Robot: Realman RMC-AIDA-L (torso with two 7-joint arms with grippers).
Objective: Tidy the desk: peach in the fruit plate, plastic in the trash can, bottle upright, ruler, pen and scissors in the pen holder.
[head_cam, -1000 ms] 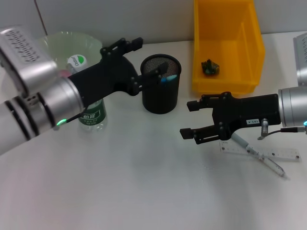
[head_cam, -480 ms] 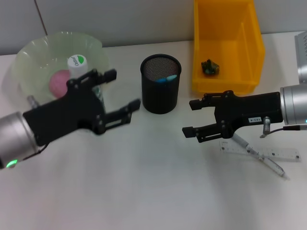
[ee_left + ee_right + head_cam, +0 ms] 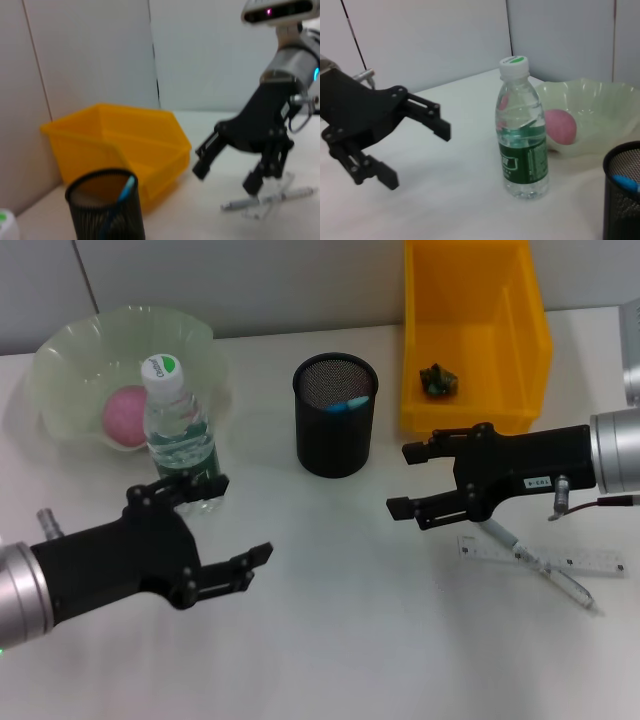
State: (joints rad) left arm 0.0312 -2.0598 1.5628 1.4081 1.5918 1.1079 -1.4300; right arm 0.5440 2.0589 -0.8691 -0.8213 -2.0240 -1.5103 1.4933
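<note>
The left gripper [image 3: 220,525] has pulled back from the black mesh pen holder [image 3: 336,415] to the near left of the white desk [image 3: 330,640], its fingers spread wide and holding nothing. A second ago it was up at the holder's rim; now a blue-tipped item rests inside the holder, and the clear plastic water bottle with the green label [image 3: 180,435] that the arm had been hiding stands upright just in front of the pale green scalloped fruit plate [image 3: 70,345]. The pink peach [image 3: 126,416] lies in that plate. In the far right, a small dark crumpled scrap [image 3: 438,380] sits in the yellow plastic bin [image 3: 470,330], which seems to serve as the trash can.

The right gripper [image 3: 408,480] has barely moved in that time; it hovers with its fingers well apart, empty, just left of the clear plastic ruler [image 3: 545,558] and the slim grey pen [image 3: 530,558] lying crossed on the desk at the near right.

So peach, bottle and plastic look done, and one tool appears already dropped in. The pen and ruler remain, and the right gripper is placed to take one of them.
</note>
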